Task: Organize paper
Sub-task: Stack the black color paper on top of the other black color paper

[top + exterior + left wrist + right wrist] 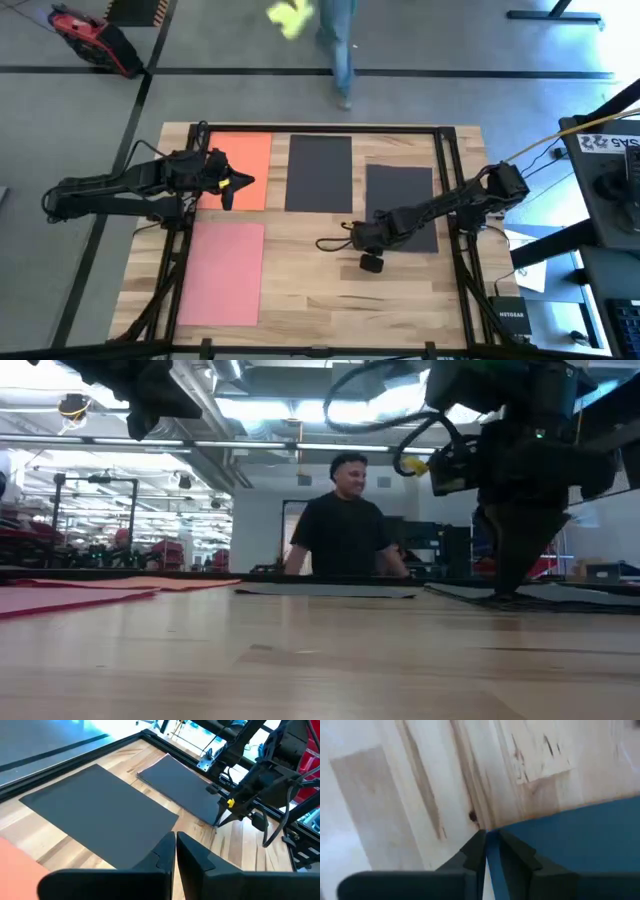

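- Step in hand, as I judge it: the right gripper (366, 243) is taking the corner of the right dark sheet (400, 190); its wrist view shows the two fingers (475, 852) drawn nearly together on a thin blue-looking edge at the sheet's corner, so it looks closed on that sheet.
- Papers on the table (330, 300), seen from above: orange sheet (250, 160) at 10 o'clock, middle dark sheet (319, 173) at 12, right dark sheet at 2, pink sheet (222, 272) at 7.
- The left gripper (232, 183) hovers over the orange sheet's right part; its fingers (200, 865) are pressed together, holding nothing.
- A person (343, 520) stands beyond the table's far edge.
- Next move, I judge: lift the pinched corner gently and draw the sheet toward the middle dark one, keeping it flat so it neither creases nor slips free.
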Tool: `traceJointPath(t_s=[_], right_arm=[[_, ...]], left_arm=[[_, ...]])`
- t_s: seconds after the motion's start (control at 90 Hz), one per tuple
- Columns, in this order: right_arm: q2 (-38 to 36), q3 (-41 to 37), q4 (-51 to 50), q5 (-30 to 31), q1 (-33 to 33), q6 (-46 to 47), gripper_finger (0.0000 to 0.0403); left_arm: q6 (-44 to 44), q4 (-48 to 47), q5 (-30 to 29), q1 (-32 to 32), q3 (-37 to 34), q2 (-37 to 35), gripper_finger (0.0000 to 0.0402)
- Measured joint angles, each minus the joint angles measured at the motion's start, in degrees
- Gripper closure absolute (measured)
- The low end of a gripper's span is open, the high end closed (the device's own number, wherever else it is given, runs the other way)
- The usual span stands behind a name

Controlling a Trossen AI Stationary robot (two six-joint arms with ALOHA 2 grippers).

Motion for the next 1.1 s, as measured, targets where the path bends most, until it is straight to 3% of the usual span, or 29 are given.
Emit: traceJointPath(t_s=[0.178, 0.378, 0.622, 0.733, 1.1], right_arm=[[0.0, 1.6, -2.0, -0.4, 0.0, -0.1, 0.0364], [0.0, 4.9, -2.1, 1.4, 0.0, -2.0, 0.0399], [-0.1, 7.3, -5.6, 1.9, 0.4, 0.4, 0.0392], [-0.1, 7.3, -8.2, 2.0, 1.9, 2.5, 0.0358], [-0.1, 5.2, -6.7, 11.1, 6.7, 9.9, 0.0181]], left_arm=[[0.0, 0.0, 0.0, 0.0, 0.0, 0.0, 0.0402], [0.5, 0.0, 0.0, 0.0, 0.0, 0.0, 0.0402], [0.4, 0.0, 0.1, 0.0, 0.0, 0.0, 0.0402], [0.4, 0.0, 0.1, 0.0, 0.0, 0.0, 0.0402], [2.2, -0.1, 0.1, 0.0, 0.0, 0.0, 0.0402]])
